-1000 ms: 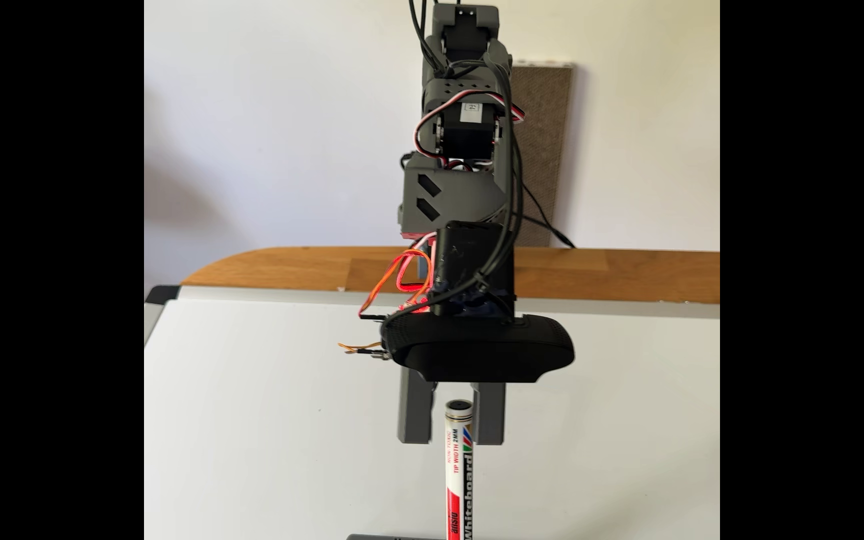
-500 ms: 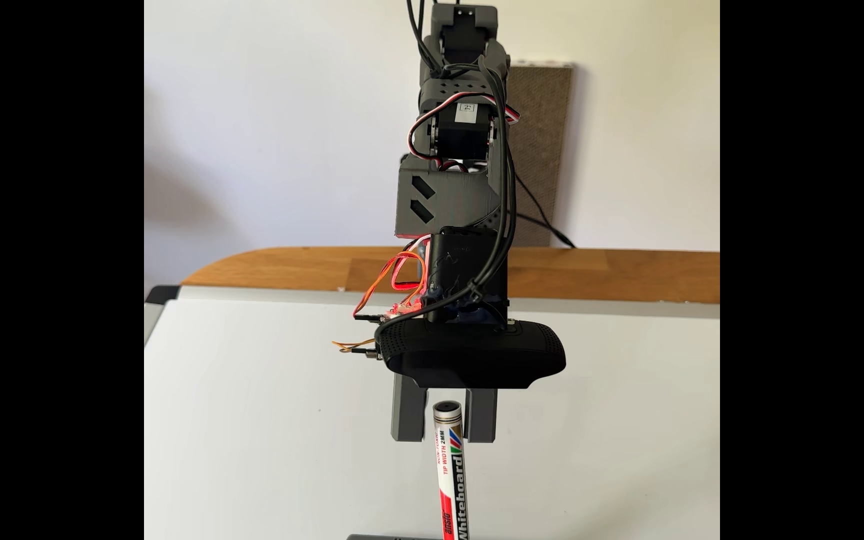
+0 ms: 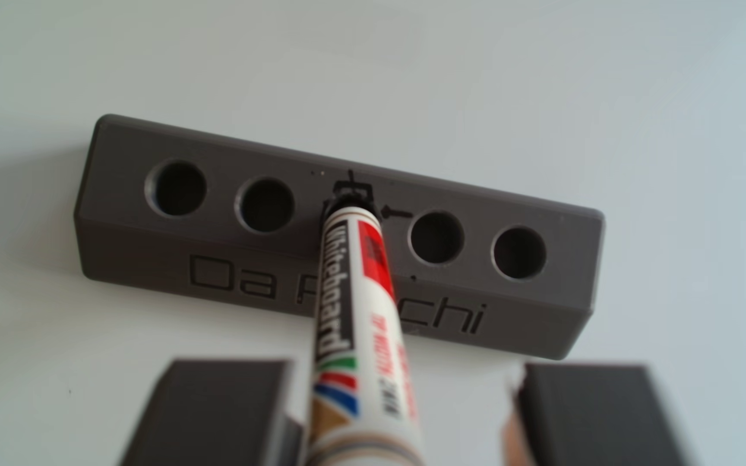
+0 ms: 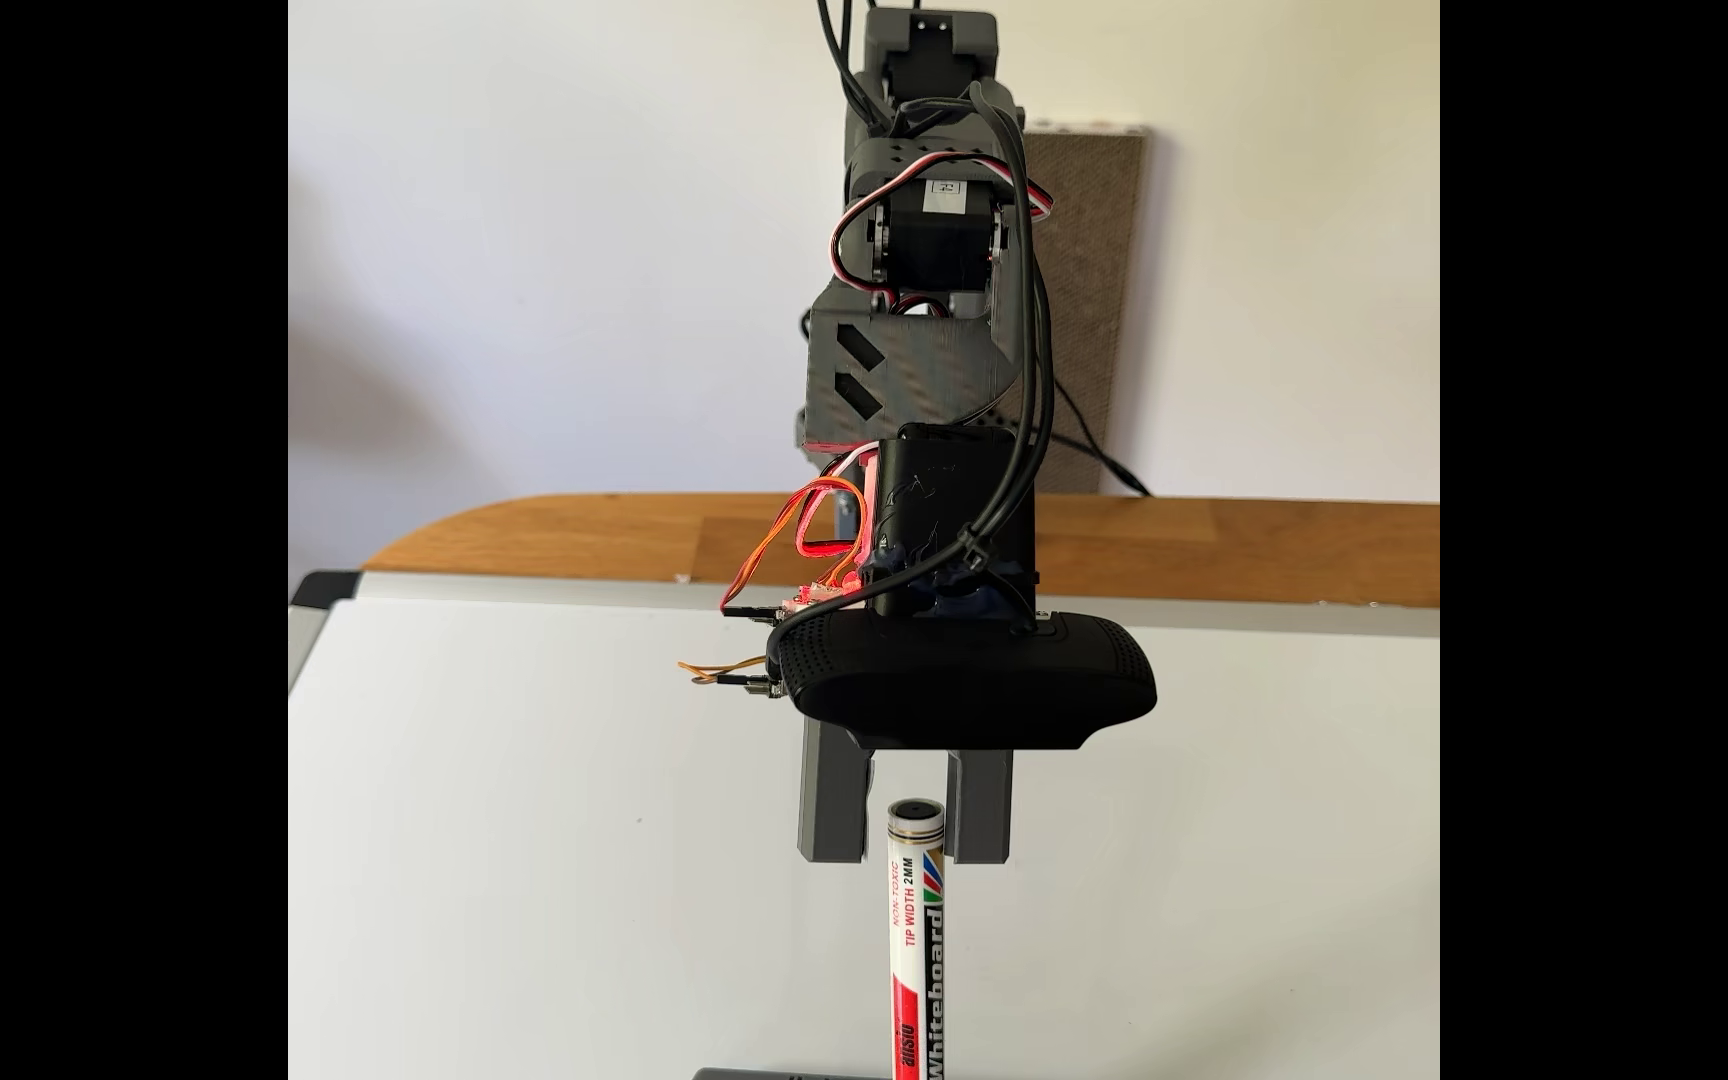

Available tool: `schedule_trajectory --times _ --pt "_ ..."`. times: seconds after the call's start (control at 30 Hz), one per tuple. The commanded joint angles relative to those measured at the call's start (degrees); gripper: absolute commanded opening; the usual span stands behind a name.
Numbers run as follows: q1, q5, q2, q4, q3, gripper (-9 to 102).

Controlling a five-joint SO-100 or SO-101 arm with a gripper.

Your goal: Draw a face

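A white and red whiteboard marker (image 3: 353,291) stands upright with its tip in the middle hole of a grey block (image 3: 115,192) engraved "Da Pinchi". My gripper (image 3: 407,365) is open, with one grey finger on each side of the marker's upper end. In the fixed view the gripper (image 4: 905,857) straddles the top of the marker (image 4: 914,935), which stands nearer my left finger, and I cannot tell whether they touch. The block (image 4: 787,1074) just shows at the bottom edge. The face is out of view.
The block stands on a white whiteboard (image 4: 527,831) lying on a wooden table (image 4: 1255,550). Small black ink marks ring the block's middle hole. A black camera (image 4: 964,685) rides on the wrist above the fingers. Cables hang along the arm.
The gripper swung right, tilting the marker's top with it, then came back left. The marker stands straight again. The jaws stayed open.
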Motion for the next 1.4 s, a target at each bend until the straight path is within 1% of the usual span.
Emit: schedule_trajectory --times 0.0,0.4,0.53,1.37 --pt "-0.79 -1.49 2.11 0.79 -4.13 96" --pt "-1.67 -1.67 1.49 2.20 -5.01 95" --pt "-1.67 -1.76 1.23 4.13 -7.73 95" --pt "-1.49 -3.43 -2.37 3.96 -8.26 95"
